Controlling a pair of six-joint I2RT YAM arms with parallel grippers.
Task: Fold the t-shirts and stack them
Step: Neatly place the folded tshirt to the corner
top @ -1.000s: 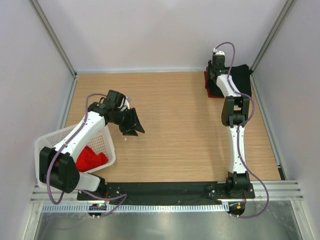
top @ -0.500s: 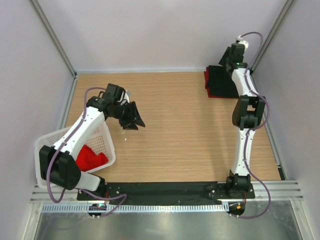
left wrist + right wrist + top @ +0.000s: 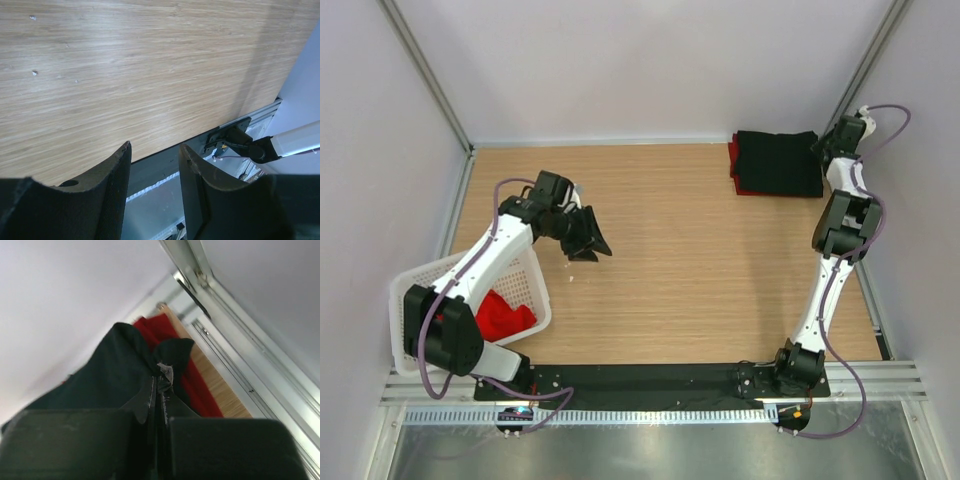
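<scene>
A folded black t-shirt (image 3: pixel 778 163) lies on top of a red t-shirt (image 3: pixel 733 165) at the table's far right corner. My right gripper (image 3: pixel 824 149) is at the stack's right edge. In the right wrist view its jaws are pressed together (image 3: pixel 160 377), and the black t-shirt (image 3: pixel 110 370) bunches up into the tips, with the red t-shirt (image 3: pixel 195 385) showing under it. Another red t-shirt (image 3: pixel 500 315) lies crumpled in the white basket (image 3: pixel 420 285). My left gripper (image 3: pixel 586 240) hovers open over bare wood (image 3: pixel 155 150), holding nothing.
The basket stands at the near left beside the left arm's base. Metal frame rails (image 3: pixel 235 340) and the side wall run close to the right gripper. The black base strip (image 3: pixel 650 378) lines the near edge.
The right arm has swung from over the stack out to its right edge, uncovering the black shirt, and its jaws have shut there. The left arm has barely moved.
</scene>
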